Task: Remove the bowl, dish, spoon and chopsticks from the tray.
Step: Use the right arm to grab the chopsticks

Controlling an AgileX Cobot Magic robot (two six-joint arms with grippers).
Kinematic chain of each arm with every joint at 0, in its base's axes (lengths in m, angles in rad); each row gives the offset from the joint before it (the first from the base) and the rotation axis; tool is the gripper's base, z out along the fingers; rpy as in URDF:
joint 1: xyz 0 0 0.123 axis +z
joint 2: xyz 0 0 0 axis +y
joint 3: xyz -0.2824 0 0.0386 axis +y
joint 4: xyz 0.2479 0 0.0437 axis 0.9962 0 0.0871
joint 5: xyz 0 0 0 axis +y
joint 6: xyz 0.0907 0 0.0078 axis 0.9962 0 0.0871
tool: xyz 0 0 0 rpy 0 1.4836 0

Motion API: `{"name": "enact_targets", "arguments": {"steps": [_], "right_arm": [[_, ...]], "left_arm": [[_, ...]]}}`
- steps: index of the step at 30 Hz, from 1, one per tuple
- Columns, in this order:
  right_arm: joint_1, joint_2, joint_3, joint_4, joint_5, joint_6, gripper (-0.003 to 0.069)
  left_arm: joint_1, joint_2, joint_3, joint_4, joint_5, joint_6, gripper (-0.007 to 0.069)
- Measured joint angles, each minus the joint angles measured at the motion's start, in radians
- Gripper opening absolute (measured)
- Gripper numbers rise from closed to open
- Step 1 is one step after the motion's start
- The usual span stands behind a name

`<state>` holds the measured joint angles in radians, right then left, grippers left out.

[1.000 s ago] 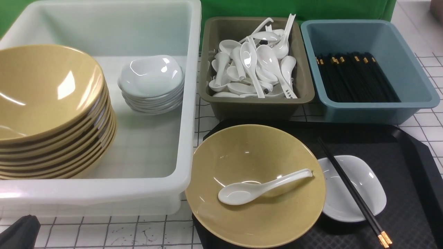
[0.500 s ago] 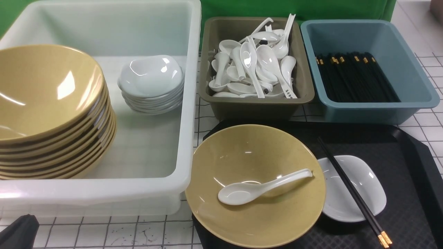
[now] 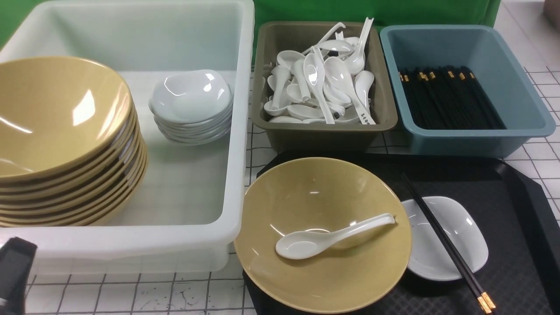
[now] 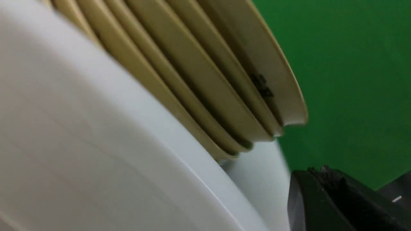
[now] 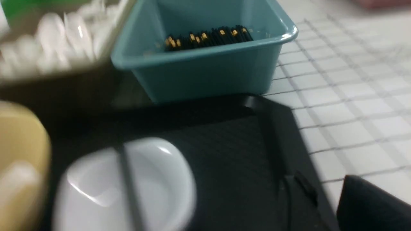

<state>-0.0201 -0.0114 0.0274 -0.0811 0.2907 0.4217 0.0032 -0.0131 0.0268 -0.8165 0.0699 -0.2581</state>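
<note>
Chopsticks lie across dish, gold ends toward robot, tips pointing far-left. L gripper, closed on nothing, sits well off to their left. R gripper: can't tell.

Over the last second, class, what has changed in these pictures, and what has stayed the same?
The left end effector, low at the near left corner, has risen and now shows in front of the white tub's front wall. Nothing was taken hold of or let go. The bowl, the spoon in it, the dish and the chopsticks across it lie unmoved on the tray.
</note>
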Motion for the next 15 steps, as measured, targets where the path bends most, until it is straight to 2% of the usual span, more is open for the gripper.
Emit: {"name": "enact_targets", "arguments": {"steps": [2,4,5,7,8,10,13,15], "right_arm": [[0.000,0.000,0.000,0.048,-0.017,0.140,0.0236],[0.000,0.000,0.000,0.117,-0.038,0.435,0.0236],[0.000,0.000,0.000,0.120,-0.038,0.457,0.0236],[0.000,0.000,0.000,0.136,-0.040,0.625,0.0236],[0.000,0.000,0.000,0.140,-0.042,0.669,0.0236],[0.000,0.000,0.001,0.141,-0.041,0.691,0.0236],[0.000,0.000,0.001,0.141,-0.031,0.640,0.0236],[0.001,0.000,0.001,0.141,-0.027,0.607,0.0236]], "left_arm": [[0.000,0.000,0.000,-0.129,-0.008,-0.050,-0.0013],[0.000,0.000,0.000,-0.283,-0.021,-0.084,-0.0013],[0.000,0.000,0.000,-0.291,-0.023,-0.084,-0.0013],[0.000,0.000,0.000,-0.349,-0.031,-0.077,-0.0013],[0.000,0.000,0.000,-0.356,-0.032,-0.076,-0.0013],[0.000,0.000,0.000,-0.370,-0.033,-0.073,-0.0013],[0.000,0.000,-0.001,-0.364,-0.016,-0.042,-0.0013],[0.000,0.000,-0.034,-0.319,0.047,0.058,-0.0013]]}}
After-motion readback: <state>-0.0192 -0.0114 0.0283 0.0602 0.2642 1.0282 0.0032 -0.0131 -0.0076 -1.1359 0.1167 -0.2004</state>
